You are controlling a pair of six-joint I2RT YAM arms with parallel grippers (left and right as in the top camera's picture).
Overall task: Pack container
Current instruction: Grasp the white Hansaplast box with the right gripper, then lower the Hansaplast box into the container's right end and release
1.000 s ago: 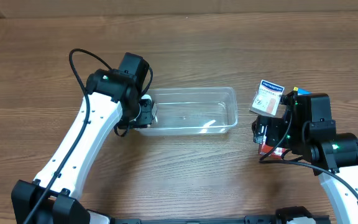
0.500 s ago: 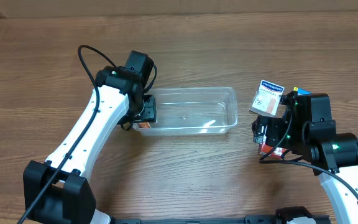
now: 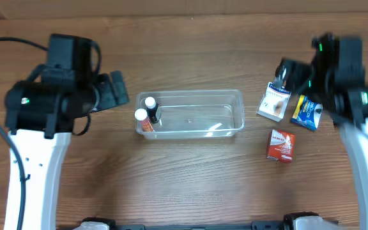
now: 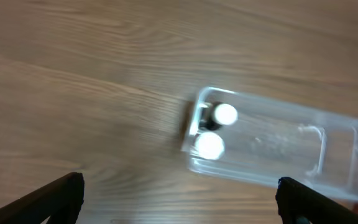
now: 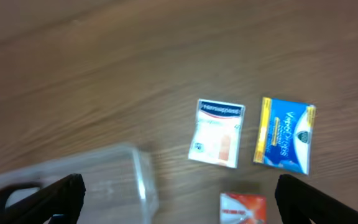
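Two white-capped bottles (image 3: 150, 102) stood in the left end of the container (image 3: 200, 119), a clear, shallow, rimmed tub with rounded corners, mid-table (image 3: 184, 185) between the arms. The left gripper (image 4: 179, 200) and right gripper (image 5: 179, 200) hung above, fingers wide apart, empty. Three boxes (image 3: 274, 102) lay to its right.

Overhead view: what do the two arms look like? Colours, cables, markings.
Both match: the left arm and right arm have smooth white lower links and bulky black wrist housings with small green lights. A thin black cable loops off the left arm and runs down its white link. The jaws are black, blunt-tipped in the wrist views. No legible markings.
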